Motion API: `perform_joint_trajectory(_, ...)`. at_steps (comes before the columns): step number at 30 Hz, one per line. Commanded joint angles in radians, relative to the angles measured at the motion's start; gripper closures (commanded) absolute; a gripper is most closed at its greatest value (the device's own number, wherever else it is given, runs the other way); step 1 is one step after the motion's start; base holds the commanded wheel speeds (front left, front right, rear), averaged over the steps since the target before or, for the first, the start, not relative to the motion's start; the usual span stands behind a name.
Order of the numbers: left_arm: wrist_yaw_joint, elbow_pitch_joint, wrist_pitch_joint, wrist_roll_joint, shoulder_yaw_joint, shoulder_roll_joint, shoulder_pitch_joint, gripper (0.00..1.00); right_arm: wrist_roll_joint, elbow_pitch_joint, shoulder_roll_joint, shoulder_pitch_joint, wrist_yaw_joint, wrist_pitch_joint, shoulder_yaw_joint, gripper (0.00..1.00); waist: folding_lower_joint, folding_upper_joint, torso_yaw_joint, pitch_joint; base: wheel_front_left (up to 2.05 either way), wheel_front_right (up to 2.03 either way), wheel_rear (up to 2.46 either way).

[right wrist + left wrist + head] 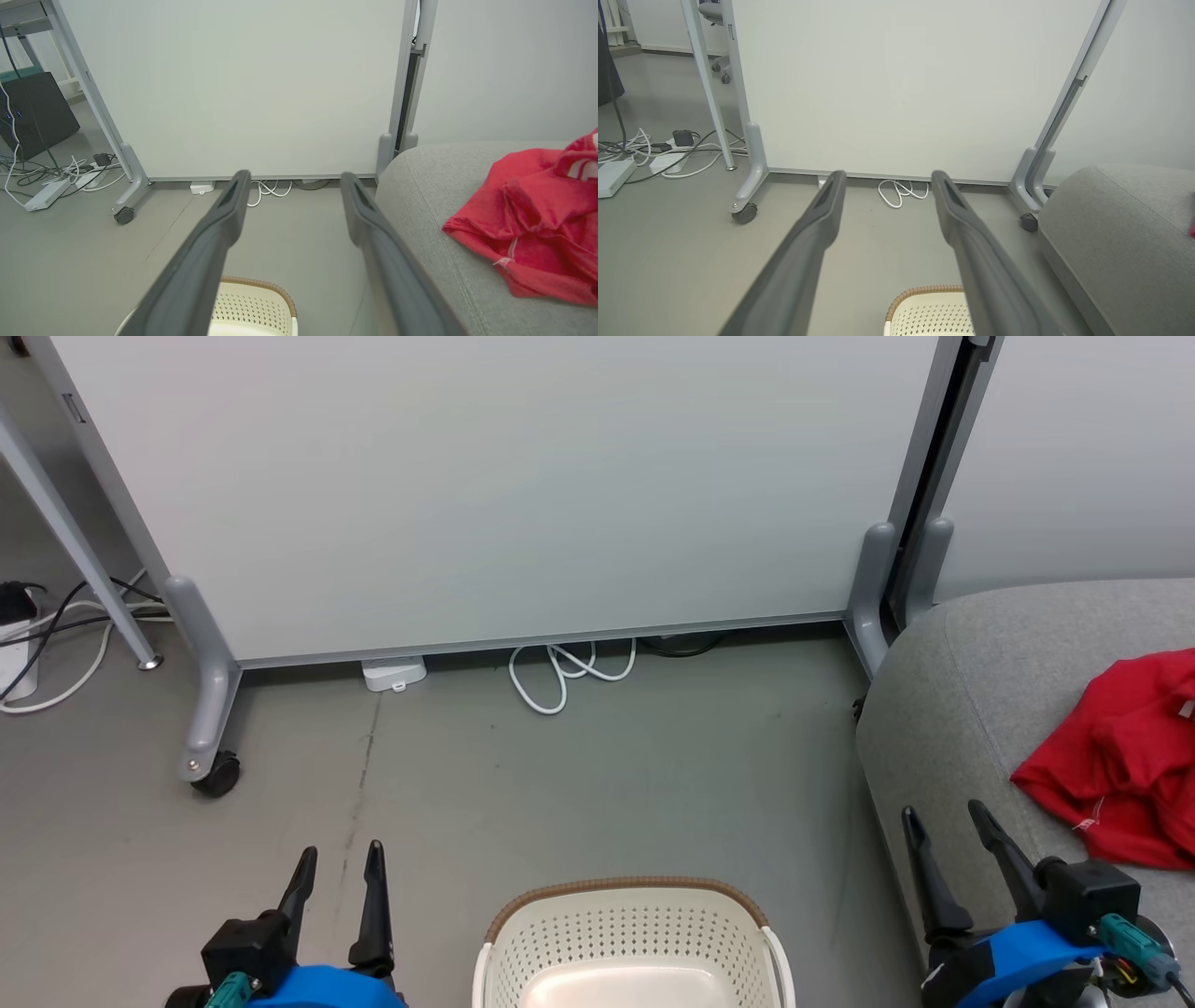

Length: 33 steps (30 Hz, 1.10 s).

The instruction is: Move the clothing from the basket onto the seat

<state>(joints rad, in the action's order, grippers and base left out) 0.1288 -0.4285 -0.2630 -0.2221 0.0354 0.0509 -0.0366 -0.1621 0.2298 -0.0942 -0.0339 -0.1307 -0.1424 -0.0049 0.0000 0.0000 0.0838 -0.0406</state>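
We see the clothing (1116, 756) lying in a crumpled red heap on the seat (971, 709), its long axis and heading unclear, right of the basket (635, 933), while our left gripper (342, 847) and right gripper (941, 808) hover spread wide, empty.

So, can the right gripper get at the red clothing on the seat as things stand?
Probably yes. The right gripper is open at the edge of the seat, and only bare seat lies between it and the clothing.
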Motion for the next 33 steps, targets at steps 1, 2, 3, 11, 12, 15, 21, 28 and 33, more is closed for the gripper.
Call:
perform_joint_trajectory(1, 0.001, -0.007, -0.003, -0.005, 0.001, -0.001, -0.016, 0.0, -0.002, 0.006, 0.003, 0.005, 0.0, -0.009, -0.005, 0.0, 0.0, 0.0, 0.001, -0.002, 0.0, 0.0, 0.0)
perform_joint_trajectory(2, 0.001, -0.01, -0.003, -0.004, 0.003, -0.001, -0.019, 0.0, -0.003, 0.009, 0.003, 0.007, 0.0, -0.01, -0.008, 0.0, 0.0, 0.0, 0.003, -0.002, 0.0, 0.0, 0.0)
perform_joint_trajectory(3, 0.001, -0.014, -0.003, -0.005, 0.005, -0.001, -0.022, 0.0, -0.004, 0.012, 0.004, 0.009, 0.0, -0.011, -0.011, 0.0, 0.0, 0.0, 0.004, -0.003, 0.0, 0.0, 0.0)
perform_joint_trajectory(11, 0.001, -0.038, -0.003, -0.011, 0.021, 0.0, -0.048, 0.0, -0.002, 0.017, 0.008, 0.007, 0.0, -0.018, -0.017, 0.0, 0.0, 0.0, 0.014, 0.006, 0.0, 0.0, 0.0)
perform_joint_trajectory(12, 0.001, -0.041, -0.003, -0.012, 0.022, 0.0, -0.051, 0.0, -0.001, 0.018, 0.008, 0.006, 0.0, -0.019, -0.017, 0.0, 0.0, 0.0, 0.015, 0.007, 0.0, 0.0, 0.0)
perform_joint_trajectory(15, 0.0, -0.04, -0.003, -0.013, 0.022, 0.0, -0.043, 0.0, -0.003, 0.017, 0.008, 0.006, 0.0, -0.017, -0.017, 0.0, 0.0, 0.0, 0.019, 0.011, 0.0, 0.0, 0.0)
perform_joint_trajectory(21, 0.0, -0.077, 0.007, -0.016, 0.02, -0.002, 0.002, 1.0, -0.005, 0.056, 0.009, 0.012, 0.0, -0.006, -0.013, 1.0, 0.0001, 0.0, 0.02, 0.011, 0.0, 0.0, 0.0)
perform_joint_trajectory(28, 0.0, -0.074, 0.038, -0.119, 0.005, -0.002, 0.008, 1.0, -0.112, 0.071, 0.013, 0.008, 0.0, 0.018, -0.024, 1.0, 0.0001, 0.0, 0.015, 0.013, 0.0, 0.0, 0.0)
perform_joint_trajectory(33, 0.0, -0.054, 0.061, -0.209, -0.005, -0.002, 0.002, 1.0, -0.207, 0.065, 0.015, 0.003, 0.0, 0.034, -0.029, 1.0, 0.0001, 0.0, 0.011, 0.014, 0.0, 0.0, 0.0)
